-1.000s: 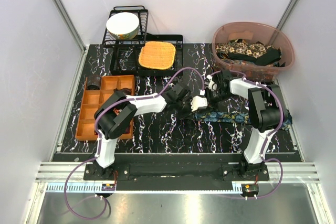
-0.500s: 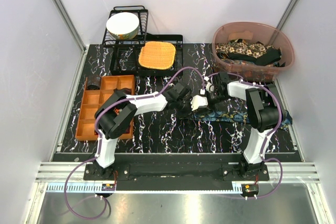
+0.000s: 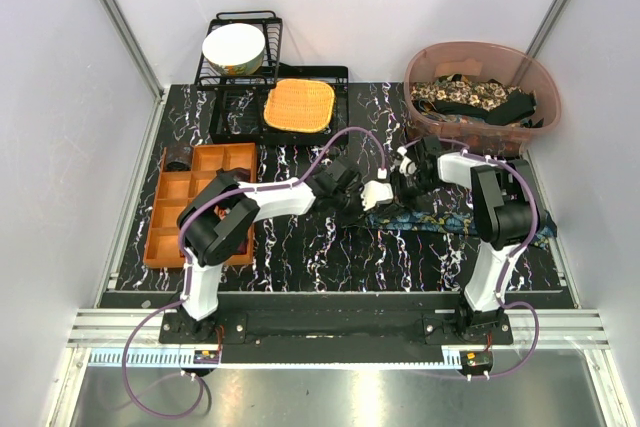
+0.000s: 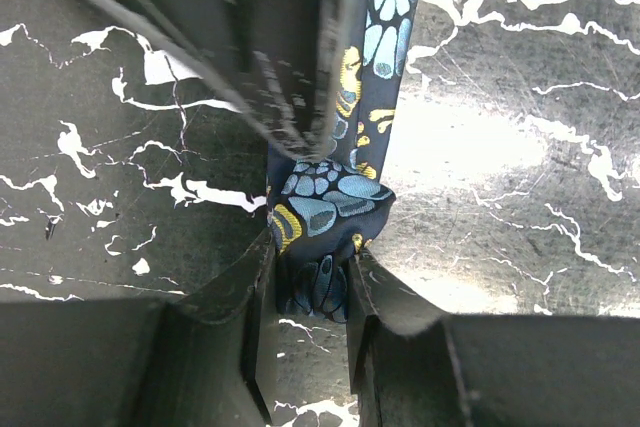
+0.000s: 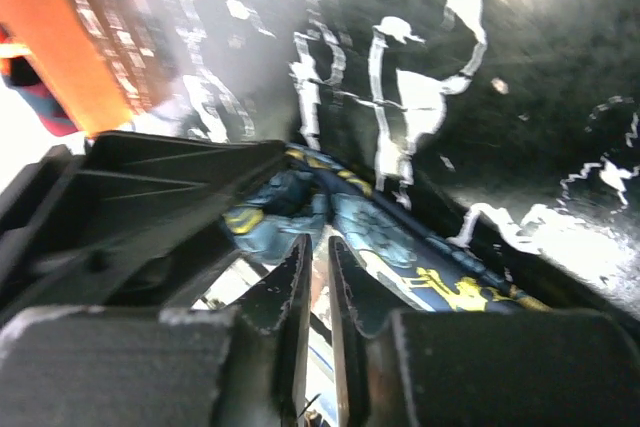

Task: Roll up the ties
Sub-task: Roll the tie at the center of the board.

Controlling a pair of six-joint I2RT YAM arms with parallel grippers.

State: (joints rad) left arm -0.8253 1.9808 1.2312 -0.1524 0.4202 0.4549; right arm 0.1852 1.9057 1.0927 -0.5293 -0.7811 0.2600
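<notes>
Two arms meet near the pink tub [image 3: 468,45]: the left arm stretches across the bench [image 3: 300,247], its claw [image 4: 310,257] pinching the folded end of the one blue tie [image 4: 325,207] lying just before the tub, and the right arm bends down, its claw [image 5: 316,247] almost closed by that tie.

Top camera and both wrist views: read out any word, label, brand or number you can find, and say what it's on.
No text can be read in any view.
Ruled strip at the near edge: fine marks, too small to read.
Small orange tags beside it: too small to read.
Blue tie: flower print only, no lettering.
</notes>
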